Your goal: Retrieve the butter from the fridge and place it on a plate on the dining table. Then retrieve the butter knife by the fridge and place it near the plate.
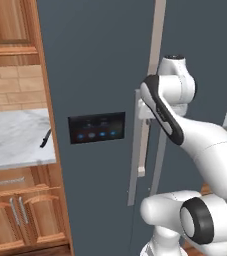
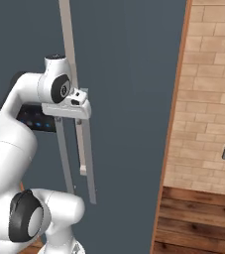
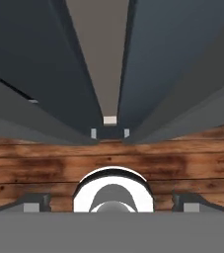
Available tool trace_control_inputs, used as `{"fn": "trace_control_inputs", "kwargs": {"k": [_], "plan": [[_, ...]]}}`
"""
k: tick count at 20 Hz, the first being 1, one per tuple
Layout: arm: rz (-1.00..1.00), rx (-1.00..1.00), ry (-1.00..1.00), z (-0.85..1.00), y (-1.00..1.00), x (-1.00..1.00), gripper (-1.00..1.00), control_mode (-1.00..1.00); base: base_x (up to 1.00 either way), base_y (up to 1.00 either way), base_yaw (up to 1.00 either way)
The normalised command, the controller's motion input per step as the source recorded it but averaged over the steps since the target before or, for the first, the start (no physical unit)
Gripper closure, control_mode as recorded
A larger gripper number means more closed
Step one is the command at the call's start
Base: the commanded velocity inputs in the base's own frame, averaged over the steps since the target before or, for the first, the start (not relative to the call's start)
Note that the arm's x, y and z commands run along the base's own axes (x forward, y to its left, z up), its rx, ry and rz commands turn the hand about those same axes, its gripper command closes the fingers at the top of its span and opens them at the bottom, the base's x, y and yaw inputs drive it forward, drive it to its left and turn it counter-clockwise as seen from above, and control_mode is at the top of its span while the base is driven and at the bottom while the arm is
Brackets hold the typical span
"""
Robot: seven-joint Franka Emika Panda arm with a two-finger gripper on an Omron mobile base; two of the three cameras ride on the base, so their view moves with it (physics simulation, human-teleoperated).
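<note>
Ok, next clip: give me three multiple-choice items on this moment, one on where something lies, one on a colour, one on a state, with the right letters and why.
1. Where does the butter knife lie?
A. on the marble counter left of the fridge
B. on the wooden floor
C. in the gripper

2. What colour are the lights on the fridge's black panel?
A. all green
B. blue
C. all white

3. How do the fridge doors stand?
A. both shut
B. left one wide open
C. both wide open

Answers:
1 A: in the left base view the dark knife rests on the counter near its right edge, beside the fridge.
2 B: that view shows blue dots on the panel.
3 A: both base views show the doors closed, with the hand at the light-grey handles, and the hand view shows the fingertips spread wide apart, holding nothing.
</note>
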Motion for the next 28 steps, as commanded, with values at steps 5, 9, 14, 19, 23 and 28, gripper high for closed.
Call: {"fn": "trace_control_inputs", "kwargs": {"k": [5,9,14,19,23,28], "plan": [[0.00,0.00,0.00,0.00,0.00,0.00,-1.00,1.00,-0.30,0.00,-0.21],[0.00,0.00,0.00,0.00,0.00,0.00,-1.00,1.00,-0.22,0.01,-0.28],[0.00,0.00,0.00,0.00,0.00,0.00,-1.00,1.00,-0.09,0.16,-0.17],[0.00,0.00,0.00,0.00,0.00,0.00,-1.00,1.00,-0.55,0.13,-0.12],[0.00,0.00,0.00,0.00,0.00,0.00,-1.00,1.00,-0.50,0.29,-0.06],[0.00,0.00,0.00,0.00,0.00,0.00,-1.00,1.00,-0.23,0.43,0.00]]}}
